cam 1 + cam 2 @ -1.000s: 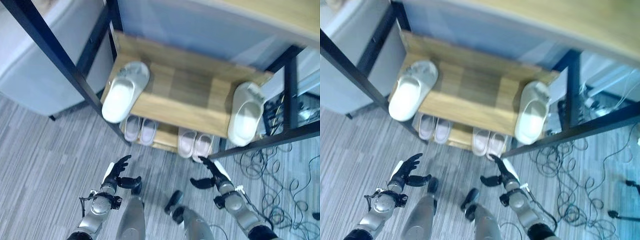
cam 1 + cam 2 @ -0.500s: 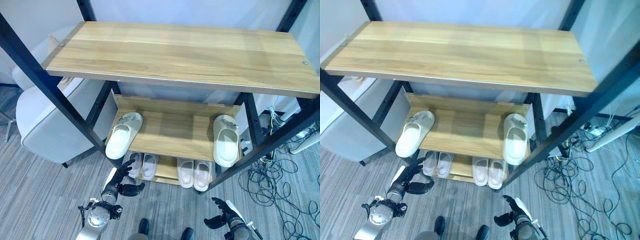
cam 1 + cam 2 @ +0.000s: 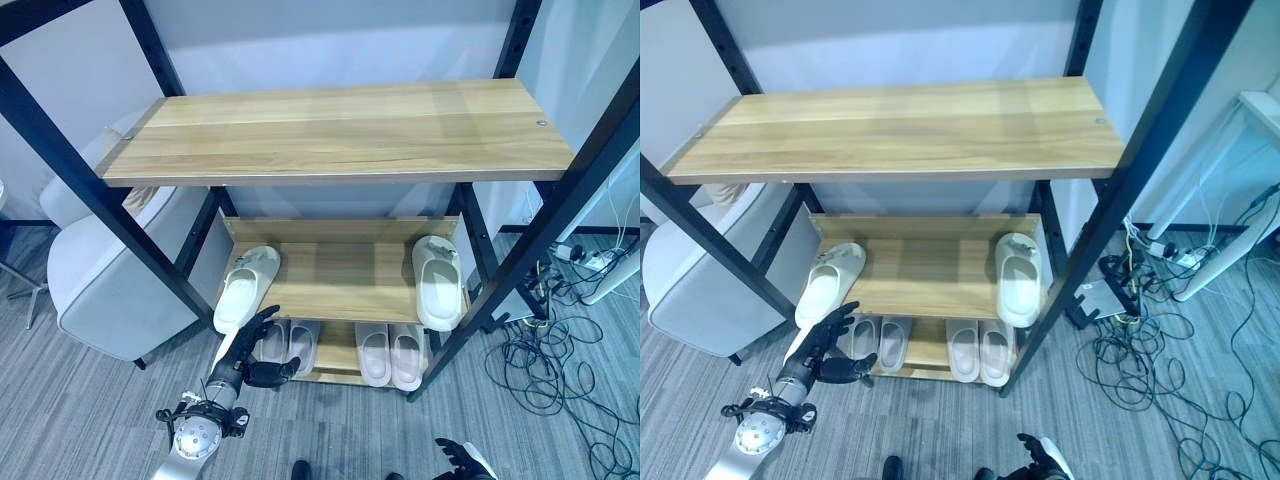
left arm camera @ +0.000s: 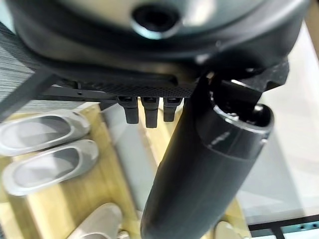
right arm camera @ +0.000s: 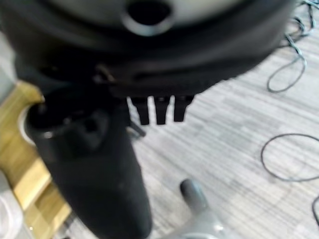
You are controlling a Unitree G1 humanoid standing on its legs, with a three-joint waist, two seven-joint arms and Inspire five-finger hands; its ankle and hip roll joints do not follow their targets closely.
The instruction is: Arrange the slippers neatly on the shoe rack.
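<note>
On the rack's (image 3: 330,130) middle shelf (image 3: 345,280), in the left eye view, one white slipper (image 3: 245,288) lies at the left edge, angled, heel hanging past the front, and a second slipper (image 3: 437,282) lies at the right edge. Two pale pairs (image 3: 340,347) sit on the bottom shelf. Before that shelf the left robot hand (image 3: 245,360) hangs with fingers spread, empty. A grey chair (image 3: 100,275) stands left of the rack.

From the right eye view, the right robot hand (image 3: 1043,460) shows at the bottom edge above the carpet (image 3: 1160,420).

Each wrist view shows straight fingers (image 4: 144,110) holding nothing; the right's fingers (image 5: 162,110) point over carpet.
</note>
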